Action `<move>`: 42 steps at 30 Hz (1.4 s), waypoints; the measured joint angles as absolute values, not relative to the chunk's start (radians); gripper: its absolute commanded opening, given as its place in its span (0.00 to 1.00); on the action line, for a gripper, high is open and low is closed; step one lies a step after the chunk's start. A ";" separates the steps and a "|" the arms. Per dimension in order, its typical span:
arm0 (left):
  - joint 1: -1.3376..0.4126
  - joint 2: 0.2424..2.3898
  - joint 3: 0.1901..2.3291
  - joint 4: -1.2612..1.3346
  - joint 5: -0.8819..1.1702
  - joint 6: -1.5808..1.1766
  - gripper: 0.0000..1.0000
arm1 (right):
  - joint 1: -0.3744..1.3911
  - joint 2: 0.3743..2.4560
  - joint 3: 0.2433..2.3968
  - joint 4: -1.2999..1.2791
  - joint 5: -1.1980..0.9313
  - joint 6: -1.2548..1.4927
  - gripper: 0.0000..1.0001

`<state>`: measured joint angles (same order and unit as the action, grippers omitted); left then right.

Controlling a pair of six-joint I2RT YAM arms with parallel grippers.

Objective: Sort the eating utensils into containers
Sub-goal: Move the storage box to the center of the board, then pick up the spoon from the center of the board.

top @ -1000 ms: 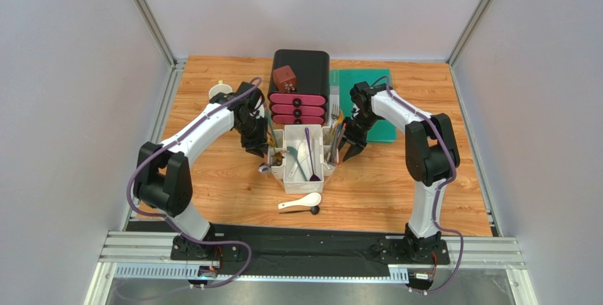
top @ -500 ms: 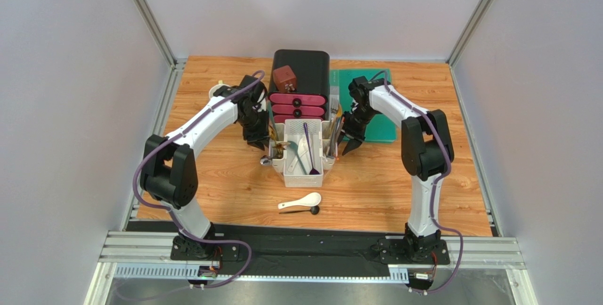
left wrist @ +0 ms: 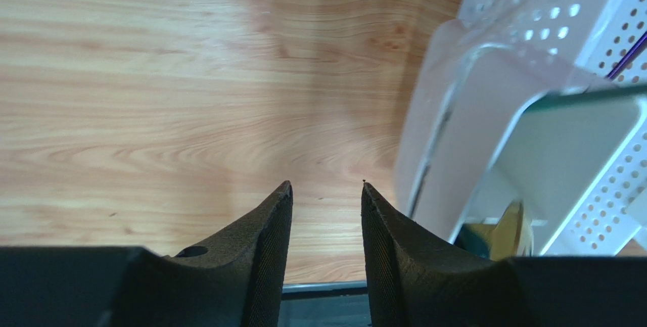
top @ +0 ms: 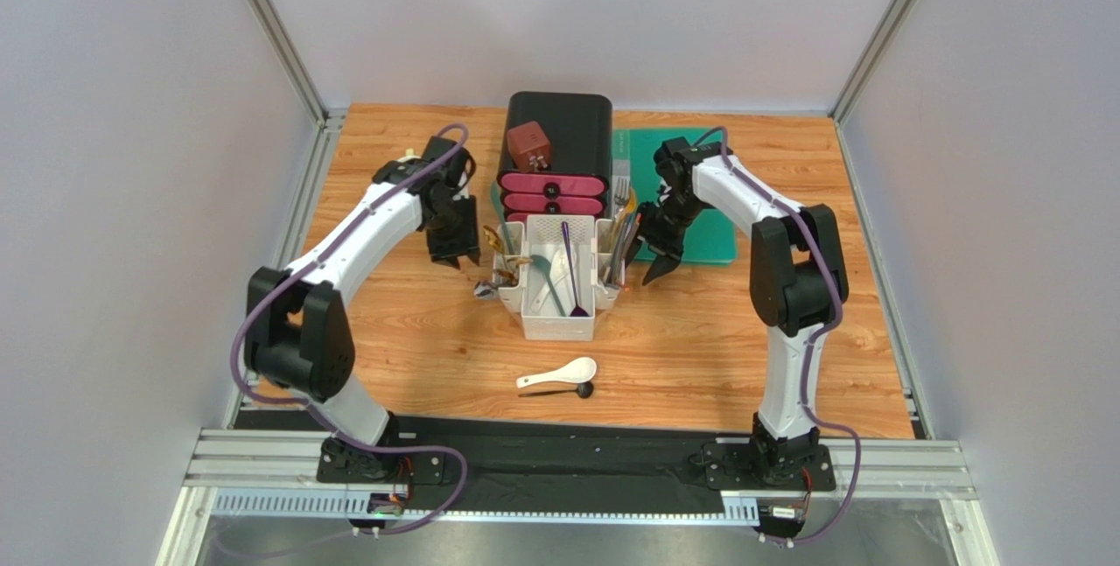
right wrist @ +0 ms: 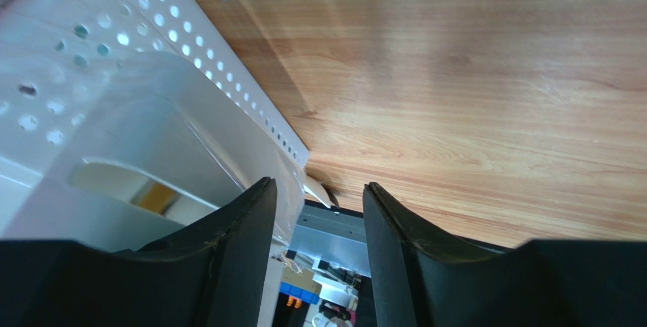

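The white caddy (top: 558,285) stands mid-table in front of the drawer box. Its centre bin holds a purple spoon (top: 571,264) and a white soup spoon (top: 558,288). Forks and chopsticks (top: 618,241) stand in its right side bins, and a gold spoon (left wrist: 509,230) lies in a left one. A silver spoon (top: 489,288) rests by its left wall. On the table in front lie a white ceramic spoon (top: 559,375) and a black spoon (top: 583,390). My left gripper (top: 454,251) is open and empty, left of the caddy (left wrist: 524,92). My right gripper (top: 653,264) is open and empty, beside the caddy's right wall (right wrist: 129,122).
A black-and-pink drawer box (top: 559,159) with a dark red cube (top: 529,144) on top stands behind the caddy. A green mat (top: 703,205) lies at the back right. A pale mug (top: 408,159) sits behind my left arm. Grey walls enclose the table.
Both grippers have opened wider. My left gripper has drawn away leftward from the caddy. The caddy has shifted slightly back and left, toward the drawer box.
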<state>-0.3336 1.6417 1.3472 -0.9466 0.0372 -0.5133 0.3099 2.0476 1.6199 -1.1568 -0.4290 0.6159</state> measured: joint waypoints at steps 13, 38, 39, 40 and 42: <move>-0.424 1.033 1.165 -0.947 0.056 -0.278 0.42 | 0.258 1.836 1.355 -1.137 -0.418 0.629 0.50; -0.991 1.308 1.142 -1.013 0.078 -0.078 0.45 | 0.239 1.790 1.231 -1.069 -0.422 0.670 0.50; -0.994 1.341 1.150 -1.010 0.075 -0.071 0.44 | 0.239 1.784 1.225 -1.065 -0.423 0.673 0.50; -0.996 1.382 1.161 -1.007 0.070 -0.062 0.44 | 0.239 1.781 1.221 -1.063 -0.424 0.676 0.50; -1.005 1.462 1.183 -0.994 0.067 -0.049 0.44 | 0.239 1.778 1.210 -1.051 -0.431 0.682 0.50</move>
